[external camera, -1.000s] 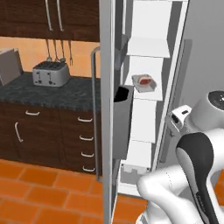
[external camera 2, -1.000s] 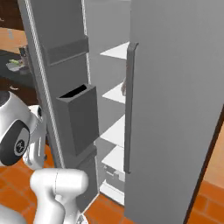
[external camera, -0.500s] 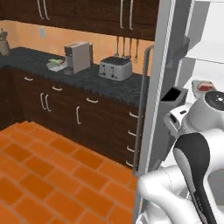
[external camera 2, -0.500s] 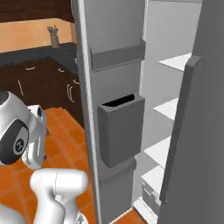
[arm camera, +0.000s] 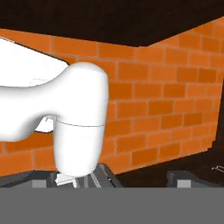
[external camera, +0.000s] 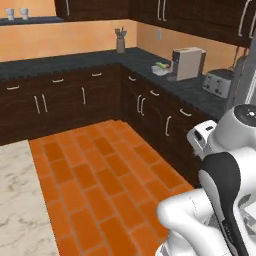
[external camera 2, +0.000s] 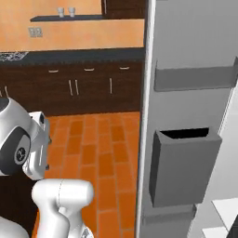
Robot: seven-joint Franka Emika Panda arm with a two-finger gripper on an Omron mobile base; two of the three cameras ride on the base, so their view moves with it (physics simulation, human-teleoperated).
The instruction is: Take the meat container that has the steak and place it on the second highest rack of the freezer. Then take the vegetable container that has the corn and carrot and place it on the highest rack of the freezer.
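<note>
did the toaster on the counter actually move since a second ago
No. The toaster sits beside the coffee machine on the counter as before; the whole view swung, so the base turned.

In the left base view, a counter (external camera: 100, 57) is set around the corner at 12 o'clock, cabinets (external camera: 60, 105) beneath it. A coffee machine (external camera: 188, 63) is placed on it at 2 o'clock, a toaster (external camera: 219, 81) beside it. In the right base view, the freezer door (external camera 2: 190, 116) is seen at 3 o'clock, a door bin (external camera 2: 183, 165) mounted on it.
</note>
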